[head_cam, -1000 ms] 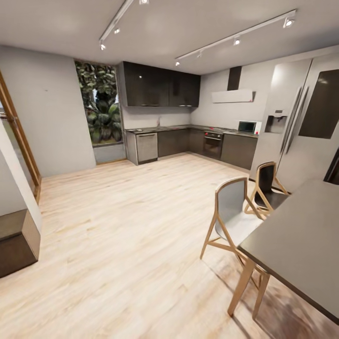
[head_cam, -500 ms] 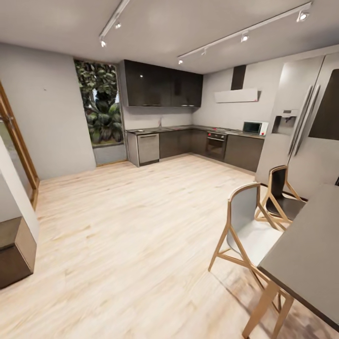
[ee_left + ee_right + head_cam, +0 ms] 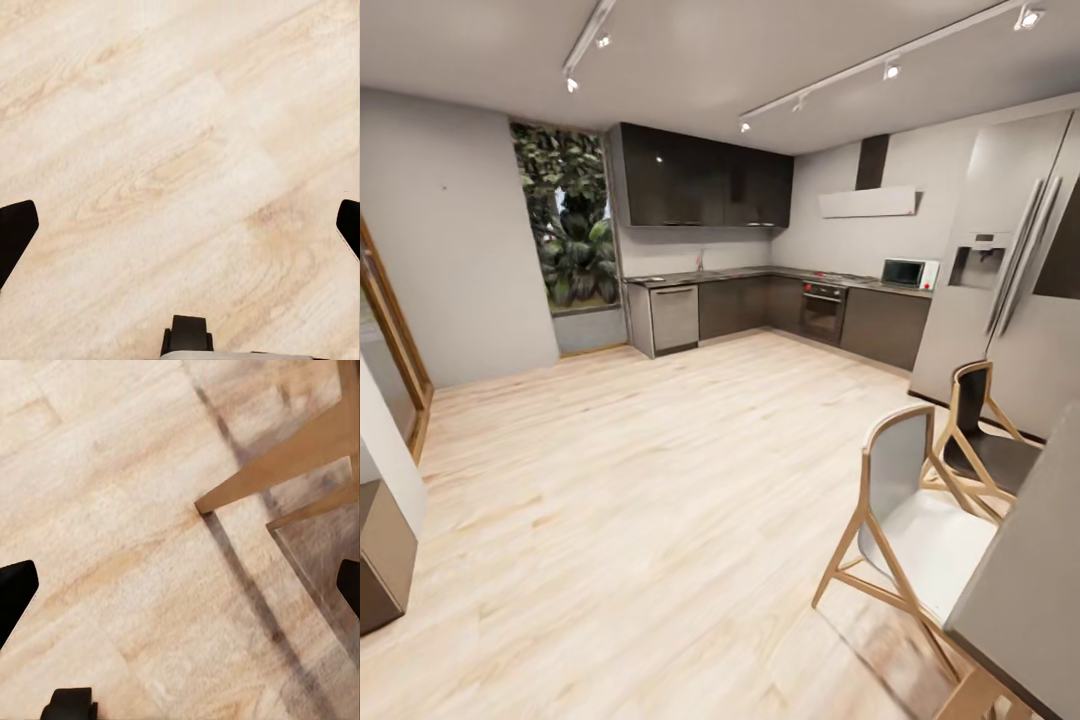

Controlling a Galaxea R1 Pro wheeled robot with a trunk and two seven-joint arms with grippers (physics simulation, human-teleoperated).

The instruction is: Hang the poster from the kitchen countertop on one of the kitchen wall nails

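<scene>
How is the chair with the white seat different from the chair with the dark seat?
The white-seat chair stands nearer the camera and looks bigger; the dark-seat chair stands farther back, by the fridge. The white-seat chair has a pale grey backrest; the dark-seat chair has a black one. Both have light wooden legs and stand on the wooden floor.

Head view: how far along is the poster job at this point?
Nothing looks done yet. The kitchen countertop is far across the wood floor, and any poster on it is too small to make out. In hand is only the approach: the left gripper and the right gripper are open over bare floor, holding nothing. Left: reaching the counter, picking up, hanging.
</scene>
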